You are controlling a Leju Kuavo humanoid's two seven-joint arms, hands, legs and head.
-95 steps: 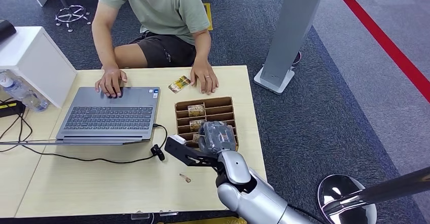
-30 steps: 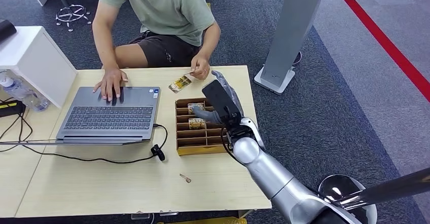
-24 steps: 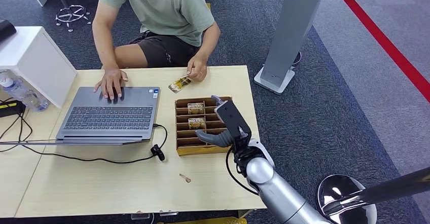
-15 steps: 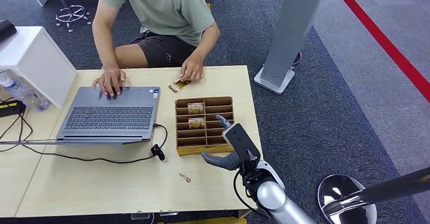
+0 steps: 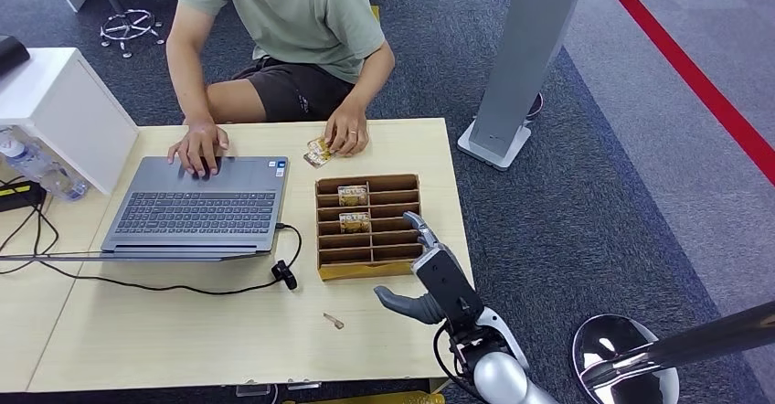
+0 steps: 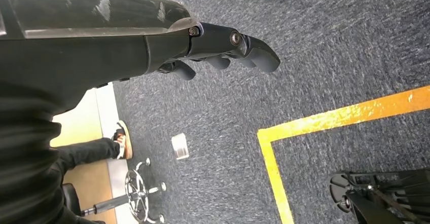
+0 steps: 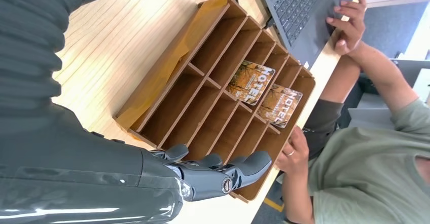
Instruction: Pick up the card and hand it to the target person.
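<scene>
My right hand hovers open and empty above the table's front right corner, just in front of the brown card rack. Two "HOTEL" cards lie in the rack's slots. In the right wrist view the same hand stretches its fingers beside the rack and both cards. At the far edge the seated person's hand rests on cards lying on the table. My left hand hangs over the carpet, holding nothing.
A grey laptop sits left of the rack, the person's other hand on it. A black cable and a small scrap lie on the table. A white box stands at the left, a grey pillar to the right.
My right hand has drawn back from the person's side toward the front edge of the table, empty. The person has lowered the taken card onto the table by the other one.
</scene>
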